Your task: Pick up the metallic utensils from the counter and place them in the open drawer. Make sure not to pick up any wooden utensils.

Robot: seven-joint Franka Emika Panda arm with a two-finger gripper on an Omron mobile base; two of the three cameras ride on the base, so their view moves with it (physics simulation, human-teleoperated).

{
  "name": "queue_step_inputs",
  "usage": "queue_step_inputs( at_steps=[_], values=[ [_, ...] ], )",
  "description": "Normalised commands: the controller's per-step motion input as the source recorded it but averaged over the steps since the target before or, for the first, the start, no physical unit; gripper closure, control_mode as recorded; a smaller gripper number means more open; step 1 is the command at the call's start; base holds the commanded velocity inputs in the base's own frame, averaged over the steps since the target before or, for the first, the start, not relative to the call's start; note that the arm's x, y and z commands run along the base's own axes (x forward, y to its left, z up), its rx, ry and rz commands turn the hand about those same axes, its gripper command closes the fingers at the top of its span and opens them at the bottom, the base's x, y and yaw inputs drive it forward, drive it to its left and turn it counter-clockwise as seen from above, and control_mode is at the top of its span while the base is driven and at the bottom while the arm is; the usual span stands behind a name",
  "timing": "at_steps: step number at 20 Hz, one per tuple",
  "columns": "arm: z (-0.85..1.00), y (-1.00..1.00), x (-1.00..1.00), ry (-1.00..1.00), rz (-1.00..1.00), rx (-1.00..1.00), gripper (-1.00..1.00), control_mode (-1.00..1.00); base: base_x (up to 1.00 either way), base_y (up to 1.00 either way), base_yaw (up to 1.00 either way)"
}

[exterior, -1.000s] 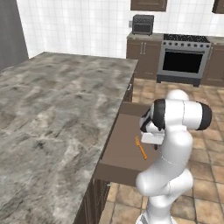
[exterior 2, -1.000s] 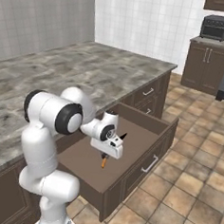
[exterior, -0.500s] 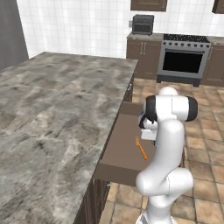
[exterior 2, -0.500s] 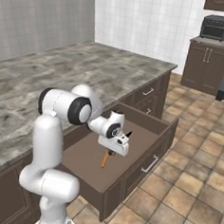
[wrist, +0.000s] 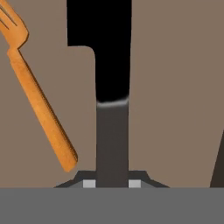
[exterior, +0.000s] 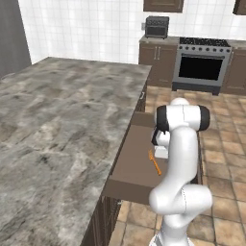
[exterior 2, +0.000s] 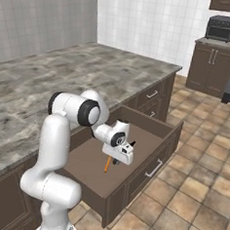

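Observation:
My gripper [wrist: 112, 183] is shut on the black knife [wrist: 113, 65], whose grey handle runs up between the fingertips to the black blade. It hangs just above the brown floor of the open drawer [exterior 2: 130, 189]. The orange fork [wrist: 39, 105] lies flat on that floor to the knife's left. Seen from the base, the gripper [exterior 2: 120, 156] points down into the drawer [exterior: 136, 161] with the fork [exterior 2: 106, 163] [exterior: 154, 163] right beside it. The marbled counter [exterior: 57, 120] stretches to the left. No other utensils are in view.
The drawer juts out from the island's dark cabinets [exterior 2: 155, 98] over the tiled floor [exterior 2: 194, 191]. A stove [exterior: 201, 69] and a toaster oven [exterior: 157, 27] stand against the far wall.
The arm's upper joints have reached forward towards the drawer. The hand with the knife has shifted slightly and sunk a little over the drawer. The fork has not moved.

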Motion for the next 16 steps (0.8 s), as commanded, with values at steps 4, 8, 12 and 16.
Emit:
queue_step_inputs(
  at_steps=[4,8,12,16],
  values=[
    [0.0,0.0,0.0,0.01,0.0,0.0,-1.0,-1.0,0.0,0.0,0.0],
    [0.0,0.0,0.0,0.0,0.0,0.0,-1.0,-1.0,0.0,0.0,0.0],
    [0.0,0.0,0.0,0.01,0.0,0.0,-1.0,-1.0,0.0,0.0,0.0],
    [0.02,0.0,0.0,0.0,0.0,0.0,-1.0,-1.0,0.0,0.0,0.0]
  ],
)
